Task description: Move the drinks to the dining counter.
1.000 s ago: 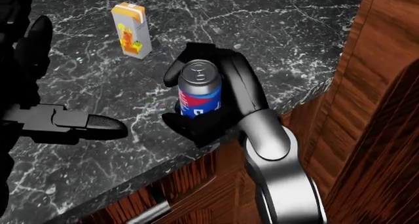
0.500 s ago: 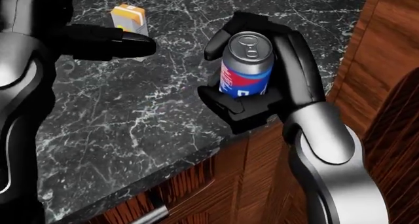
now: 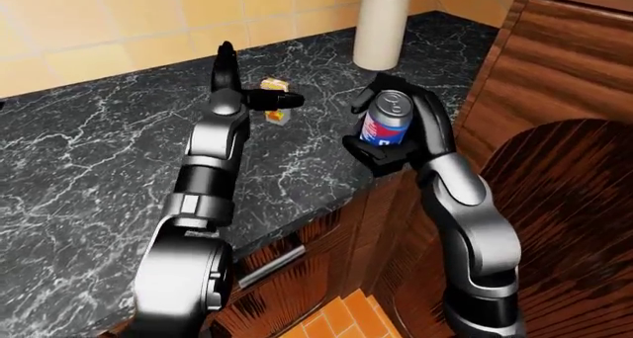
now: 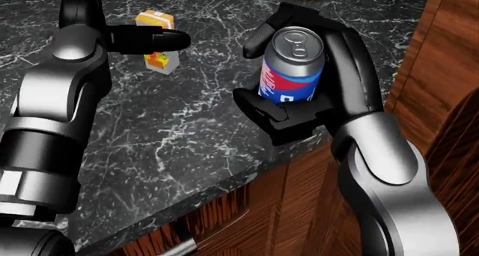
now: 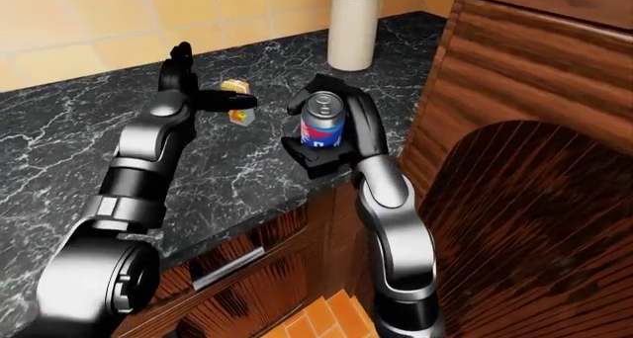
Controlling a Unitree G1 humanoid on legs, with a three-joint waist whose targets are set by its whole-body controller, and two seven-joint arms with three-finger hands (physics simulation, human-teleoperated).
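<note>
— Where does the robot have room at the black marble-veined counter [image 4: 187, 138]?

— Bare stone spreads across the left of the left-eye view. The counter's edge runs diagonally above dark wood cabinet fronts [image 3: 326, 242], with a tall wooden panel [image 5: 514, 64] closing the right side. A cream cylindrical canister [image 3: 383, 27] stands near the tiled wall.

— And the fingers?

— The right hand [image 4: 314, 99] wraps its black fingers [image 4: 355, 59] round the blue-and-red soda can with a silver top [image 4: 292, 71], holding it upright above the counter's edge. The left hand [image 4: 146, 40] points one finger flat over the small orange-and-white juice carton [image 4: 159, 58], which stands on the stone; its fingers are spread, closing on nothing.

— What differs from half a second ago?

— In the head view, the can sits slightly higher and further right, and more of the carton shows below the left finger.
</note>
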